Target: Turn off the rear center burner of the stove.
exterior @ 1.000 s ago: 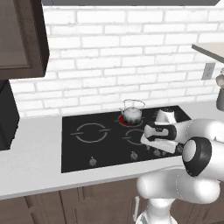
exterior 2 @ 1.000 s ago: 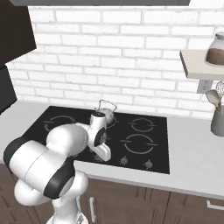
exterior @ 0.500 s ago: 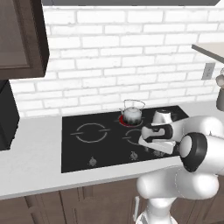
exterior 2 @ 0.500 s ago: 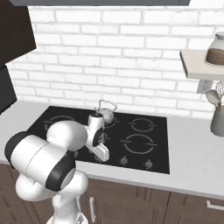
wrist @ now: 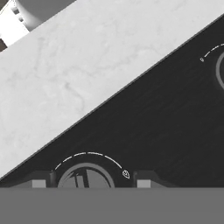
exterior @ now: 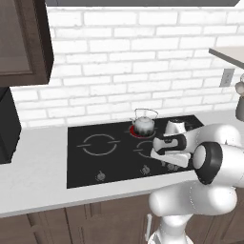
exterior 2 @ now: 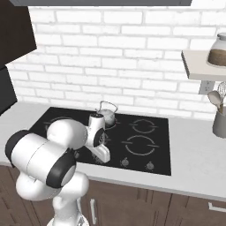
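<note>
Your target, the rear burner [exterior: 141, 131], is a small round ring glowing red at the back middle of the stove [exterior: 86, 164]. A little steel kettle [exterior: 143, 125] with a thin hoop handle sits on it and hides most of the ring. From the right base view the kettle [exterior 2: 107, 115] stands at the same spot.

The stove [exterior 2: 156, 154] is a flat, glossy black glass rectangle set into a pale marbled bench [exterior: 33, 167]. Grey ring markings show the other burners, and small silver knobs [exterior: 100, 176] line its front edge.

Your white arm reaches low over the front right of the stove. In the hand view the jaws [wrist: 87, 183] straddle 1 round silver knob [wrist: 84, 176], with a dark fingertip [wrist: 146, 178] on each side of it. A thin white arc with a small flame mark curves around that knob. The jaws stand moderately apart; you cannot tell whether the tips touch the knob.

Behind runs a white brick wall. A jar [exterior 2: 219, 50] sits on a shelf at the right.
</note>
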Available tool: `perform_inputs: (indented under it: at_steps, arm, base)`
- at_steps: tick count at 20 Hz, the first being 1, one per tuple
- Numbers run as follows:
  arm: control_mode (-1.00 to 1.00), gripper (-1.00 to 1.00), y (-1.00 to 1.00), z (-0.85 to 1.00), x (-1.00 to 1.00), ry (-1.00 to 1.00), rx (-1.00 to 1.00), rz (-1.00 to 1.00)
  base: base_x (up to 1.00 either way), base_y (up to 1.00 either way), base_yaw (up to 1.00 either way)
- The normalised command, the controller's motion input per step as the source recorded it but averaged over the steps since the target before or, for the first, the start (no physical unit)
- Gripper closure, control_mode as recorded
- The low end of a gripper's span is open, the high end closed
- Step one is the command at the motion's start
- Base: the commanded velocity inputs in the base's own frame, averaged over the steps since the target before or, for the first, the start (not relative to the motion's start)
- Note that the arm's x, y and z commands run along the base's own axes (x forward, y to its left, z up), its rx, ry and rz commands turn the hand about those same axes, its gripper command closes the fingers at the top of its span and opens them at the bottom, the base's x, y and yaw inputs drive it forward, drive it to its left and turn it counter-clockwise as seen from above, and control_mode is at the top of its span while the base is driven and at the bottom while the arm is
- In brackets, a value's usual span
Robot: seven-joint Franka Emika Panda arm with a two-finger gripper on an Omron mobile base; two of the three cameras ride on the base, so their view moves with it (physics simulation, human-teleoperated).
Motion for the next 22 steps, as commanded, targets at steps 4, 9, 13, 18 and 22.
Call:
perform_inputs:
  at_steps: [4, 9, 13, 18, 22]
  arm:
    - [-1.0, 1.0, -0.03, -0.21, -0.06, -0.03, 0.0, 0.05]
    - [-1.0, 1.0, 0.0, -0.12, -0.09, -0.01, 0.0, 0.02]
    - [-1.0, 1.0, 0.0, -0.09, -0.2, -0.03, 0.0, 0.0]
    - [-1.0, 1.0, 0.0, -0.06, -0.16, -0.01, 0.0, -0.08]
    - [-1.0, 1.0, 0.0, -0.03, -0.02, 0.0, 0.0, -0.22]
  base:
    - [0.0, 0.0, 0.0]
    - [0.0, 0.0, 0.0]
    - [0.0, 0.0, 0.0]
    - [0.0, 0.0, 0.0]
    - [0.0, 0.0, 0.0]
